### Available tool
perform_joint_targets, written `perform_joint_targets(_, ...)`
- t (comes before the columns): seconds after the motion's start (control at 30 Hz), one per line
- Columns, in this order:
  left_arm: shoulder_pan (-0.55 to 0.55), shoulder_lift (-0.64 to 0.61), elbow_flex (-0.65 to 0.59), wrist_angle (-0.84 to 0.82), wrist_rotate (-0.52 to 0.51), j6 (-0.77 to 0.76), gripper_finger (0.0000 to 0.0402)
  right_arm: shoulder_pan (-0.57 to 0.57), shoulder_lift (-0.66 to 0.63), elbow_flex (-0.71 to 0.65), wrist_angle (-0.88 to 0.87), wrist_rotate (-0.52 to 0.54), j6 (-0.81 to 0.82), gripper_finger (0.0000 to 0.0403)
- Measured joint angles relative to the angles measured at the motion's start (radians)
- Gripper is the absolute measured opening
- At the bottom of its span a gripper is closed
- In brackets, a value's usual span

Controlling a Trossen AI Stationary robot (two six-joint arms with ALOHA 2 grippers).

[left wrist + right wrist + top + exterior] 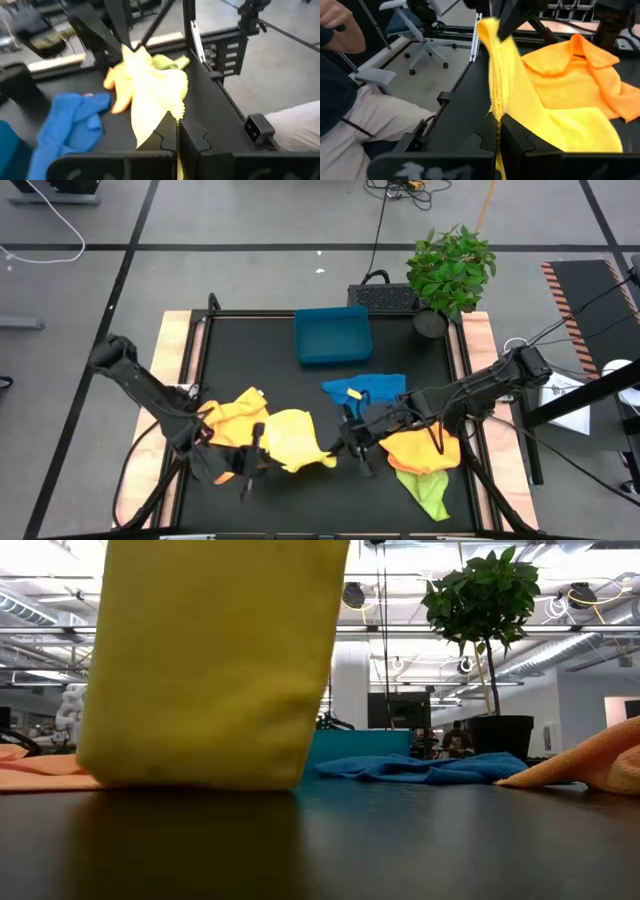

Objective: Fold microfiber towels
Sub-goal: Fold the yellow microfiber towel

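Both grippers pinch the pale yellow towel (292, 438) near the table's (260, 340) front edge — left gripper (250, 467) clamped on one side, right gripper (352, 445) on the other, cloth hanging between. An orange towel (232, 418) lies just to the left; blue towel (365, 389), another orange towel (420, 450) and lime towel (427, 490) lie right — blue tray (332, 335) at the back

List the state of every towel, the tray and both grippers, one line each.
Pale yellow towel: lifted off the table, pinched at two edges.
Left gripper: shut on the pale yellow towel.
Right gripper: shut on the pale yellow towel.
Orange-yellow towel at left: crumpled, unfolded.
Blue towel: crumpled, unfolded.
Orange towel at right: crumpled, overlapping the green one.
Lime green towel: crumpled, partly covered.
Blue tray: upright, empty.
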State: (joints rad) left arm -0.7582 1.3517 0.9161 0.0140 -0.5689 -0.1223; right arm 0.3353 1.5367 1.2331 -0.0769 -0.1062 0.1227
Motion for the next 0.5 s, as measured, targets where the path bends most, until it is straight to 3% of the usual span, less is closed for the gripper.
perform_joint_targets(0.27, -0.010, 0.124, 0.001, 0.066, 0.018, -0.101, 0.0000, 0.009, 0.014, -0.063, 0.015, -0.076, 0.079, 0.0000)
perform_joint_targets(0.5, -0.028, 0.264, 0.000, 0.167, 0.103, -0.203, 0.0000, 0.028, 0.111, -0.148, 0.184, -0.160, 0.143, 0.0000)
